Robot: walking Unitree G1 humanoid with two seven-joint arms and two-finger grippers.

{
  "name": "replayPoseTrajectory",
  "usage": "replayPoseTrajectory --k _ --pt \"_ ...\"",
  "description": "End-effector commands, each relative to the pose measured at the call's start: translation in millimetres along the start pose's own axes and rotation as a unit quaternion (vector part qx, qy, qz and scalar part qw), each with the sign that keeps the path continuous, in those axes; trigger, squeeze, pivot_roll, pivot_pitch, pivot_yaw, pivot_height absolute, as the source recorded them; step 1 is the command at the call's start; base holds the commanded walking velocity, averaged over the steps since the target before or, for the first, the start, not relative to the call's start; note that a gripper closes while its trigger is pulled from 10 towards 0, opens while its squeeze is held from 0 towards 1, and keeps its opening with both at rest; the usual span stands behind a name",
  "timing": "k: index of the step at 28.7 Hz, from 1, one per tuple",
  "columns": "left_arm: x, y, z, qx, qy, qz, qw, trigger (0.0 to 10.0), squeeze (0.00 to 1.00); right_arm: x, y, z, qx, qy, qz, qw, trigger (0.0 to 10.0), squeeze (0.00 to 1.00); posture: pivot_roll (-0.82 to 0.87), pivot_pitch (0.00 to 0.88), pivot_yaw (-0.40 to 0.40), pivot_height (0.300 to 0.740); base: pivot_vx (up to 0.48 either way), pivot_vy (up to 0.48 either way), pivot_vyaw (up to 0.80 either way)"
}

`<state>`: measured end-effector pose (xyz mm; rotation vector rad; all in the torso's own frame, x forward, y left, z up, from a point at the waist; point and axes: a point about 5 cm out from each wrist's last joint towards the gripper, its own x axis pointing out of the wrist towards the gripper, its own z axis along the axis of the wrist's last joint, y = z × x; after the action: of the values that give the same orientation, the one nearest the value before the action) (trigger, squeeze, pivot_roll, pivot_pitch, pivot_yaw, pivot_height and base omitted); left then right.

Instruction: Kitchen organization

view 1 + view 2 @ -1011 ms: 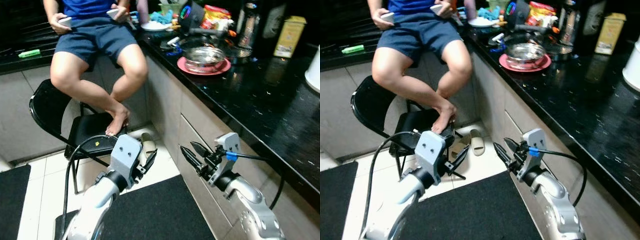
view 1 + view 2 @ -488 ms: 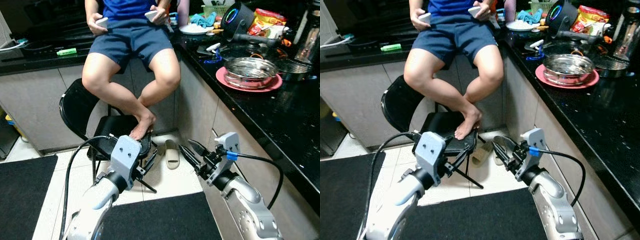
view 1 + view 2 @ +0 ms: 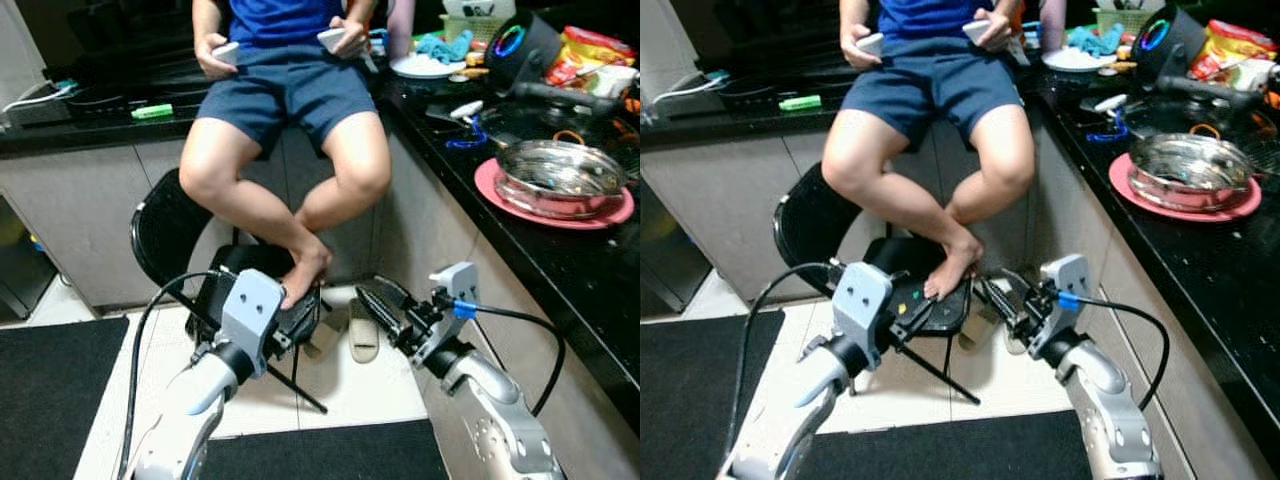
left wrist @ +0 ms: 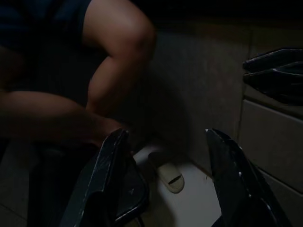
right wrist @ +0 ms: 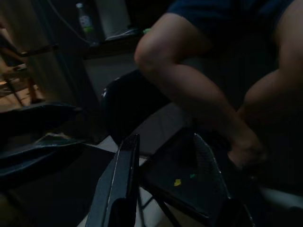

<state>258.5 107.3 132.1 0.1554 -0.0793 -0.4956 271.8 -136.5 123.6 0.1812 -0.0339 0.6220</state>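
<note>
Approach is the step in hand, I judge. Left gripper (image 3: 300, 330) and right gripper (image 3: 385, 312) hover released and empty above the floor, before a person on the counter (image 3: 165, 225). Bowl (image 3: 560, 178) on its pink plate (image 3: 600, 212) sits on the surface (image 3: 600, 290), well apart. Next move calls for keeping both grippers at this height.

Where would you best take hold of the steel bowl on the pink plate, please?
Probably grip the steel bowl by its raised rim, coming down from above. It sits upright and open on the pink plate, so one finger could likely go inside the wall.
</note>
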Motion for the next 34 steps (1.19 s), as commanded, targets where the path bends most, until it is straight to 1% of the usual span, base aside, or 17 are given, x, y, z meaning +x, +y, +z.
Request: replayPoseTrajectory --k 1,5,7,9,10,12,16,21,25,26,27,28,29,30,32,33,34 --pt "0.7 3.5 -3 -0.002 0.006 0.007 1.0 10.0 0.0 -0.7 -2.6 -2 0.007 0.002 -0.002 1.0 10.0 0.0 -0.06 0.0 0.034 0.74 0.251 0.0 0.0" --pt "4.0 5.6 -5 -0.006 0.007 0.013 1.0 10.0 0.0 -0.8 -3.4 -3 0.011 0.004 -0.004 1.0 10.0 0.0 -0.06 0.0 0.035 0.74 0.063 0.0 0.0" --pt "8.7 4.8 -8 -0.005 0.014 0.009 1.0 10.0 0.0 -1.0 -5.1 -6 0.014 0.004 -0.009 1.0 10.0 0.0 -0.06 0.0 0.047 0.74 0.0 0.0 0.0" --pt "9.8 4.3 -9 -0.004 0.016 0.006 1.0 10.0 0.0 -0.9 -5.6 -6 0.015 0.004 -0.01 1.0 10.0 0.0 -0.06 0.0 0.047 0.74 0.0 0.0 0.0" --pt "11.5 4.0 -12 -0.003 0.02 -0.001 1.0 10.0 0.0 -0.1 -6.3 -8 0.017 0.001 -0.015 1.0 10.0 0.0 -0.06 0.0 0.086 0.74 0.0 0.0 0.0" --pt "12.1 4.0 -13 -0.002 0.021 -0.005 1.0 10.0 0.0 0.2 -6.5 -9 0.018 0.0 -0.018 1.0 10.0 0.0 -0.06 0.0 0.086 0.74 0.0 0.0 0.0" --pt "16.8 8.3 -21 0.007 0.034 -0.016 0.999 10.0 0.0 1.7 -6.0 -10 0.016 -0.011 -0.035 0.999 10.0 0.0 -0.09 0.0 0.147 0.74 0.0 0.0 0.0" --pt "20.0 7.2 -25 0.011 0.042 -0.026 0.999 10.0 0.0 -1.7 -7.0 -11 0.018 -0.017 -0.047 0.999 10.0 0.0 -0.09 0.0 0.176 0.74 0.0 0.0 0.0" --pt "19.9 7.4 -26 0.01 0.043 -0.026 0.999 10.0 0.0 0.2 -4.7 -13 0.016 -0.007 -0.037 0.999 10.0 0.0 -0.1 0.0 0.154 0.74 0.0 0.0 0.0" --pt "20.2 8.6 -26 0.01 0.042 -0.021 0.999 10.0 0.0 0.8 -3.9 -14 0.014 -0.004 -0.034 0.999 10.0 0.0 -0.1 0.0 0.154 0.74 0.0 0.0 0.0" --pt "21.0 10.6 -27 0.009 0.039 -0.011 0.999 10.0 0.0 0.9 -3.4 -15 0.01 0.001 -0.031 0.999 10.0 0.0 -0.11 0.0 0.125 0.74 0.0 0.0 0.0" --pt "21.5 12.0 -27 0.008 0.038 -0.004 0.999 10.0 0.0 1.0 -3.1 -16 0.007 0.005 -0.029 1.0 10.0 0.0 -0.11 0.0 0.125 0.74 0.0 0.0 0.0" --pt "22.4 13.0 -27 0.009 0.035 0.007 0.999 10.0 0.0 0.5 -3.2 -18 0.004 0.013 -0.024 1.0 10.0 0.0 -0.11 0.0 0.079 0.74 0.0 0.0 0.0" --pt "22.4 13.0 -27 0.009 0.035 0.007 0.999 10.0 0.0 0.5 -3.2 -18 0.004 0.013 -0.024 1.0 10.0 0.0 -0.11 0.0 0.079 0.74 0.0 0.0 0.0" --pt "25.3 13.1 -26 0.011 0.023 0.029 0.999 10.0 0.0 -1.4 -5.3 -22 0.005 0.029 -0.014 0.999 10.0 0.0 -0.08 0.0 -0.001 0.74 0.0 0.0 0.0" --pt "25.8 13.1 -26 0.012 0.021 0.034 0.999 10.0 0.0 -1.5 -6.1 -23 0.007 0.033 -0.012 0.999 10.0 0.0 -0.08 0.0 -0.001 0.74 0.0 0.0 0.0" --pt "26.2 12.8 -25 0.012 0.018 0.041 0.999 10.0 0.0 -1.5 -6.7 -24 0.005 0.04 -0.007 0.999 10.0 0.0 -0.08 0.0 -0.045 0.74 0.0 0.0 0.0"
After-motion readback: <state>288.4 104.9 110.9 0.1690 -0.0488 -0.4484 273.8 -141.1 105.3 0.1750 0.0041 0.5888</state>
